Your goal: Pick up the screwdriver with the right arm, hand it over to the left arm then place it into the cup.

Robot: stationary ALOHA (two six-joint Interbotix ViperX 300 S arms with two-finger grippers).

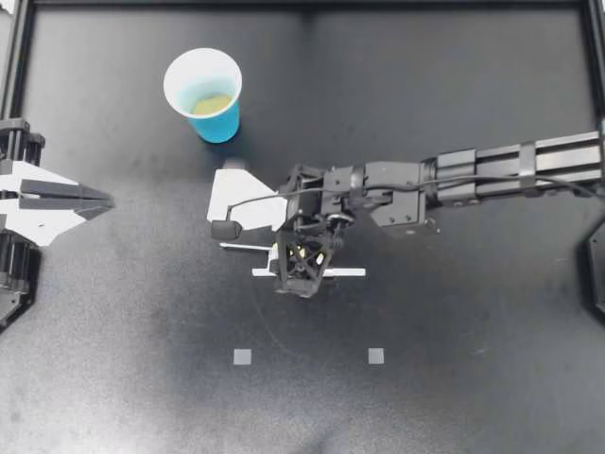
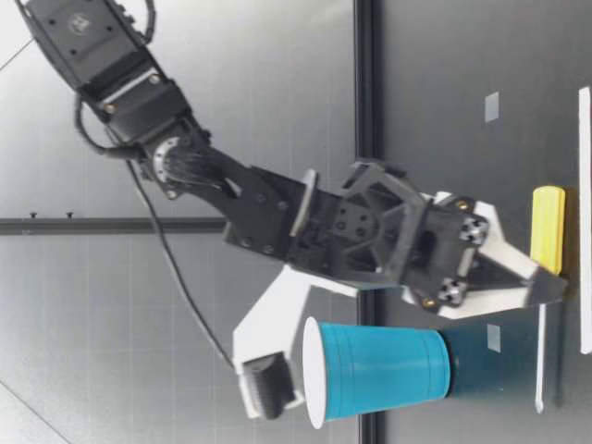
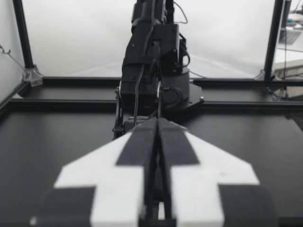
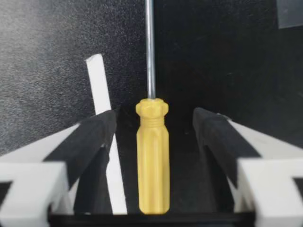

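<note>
Logged right gripper (image 1: 302, 269) down low over the surface (image 1: 454, 369), fingers (image 4: 90, 137) spread wide to either side of the screwdriver (image 4: 152, 156) handle, touching neither flank; nothing held. Found screwdriver lying flat on the surface between those fingers, roughly centred, shaft running straight ahead of the gripper. Noted white strip (image 4: 102, 118) flat on the surface just beside the handle, next to one finger. Found left gripper (image 1: 104, 200) well apart at its own side, fingers pressed together, empty. Saw cup (image 1: 219, 125) upright, apart from the screwdriver. Judged step as pre-grasp, closing not yet done. Risks judged: round handle could roll or skew if one finger met it first, leaving a crooked hold; fingertips riding too high could pinch only the top of the handle and squeeze it out; a finger dragging on the strip could snag. Grasping mid-handle would leave mostly bare shaft for the left gripper, thin and slippery, likely to pivot at handover. Light cup could tip on a clumsy drop.
</note>
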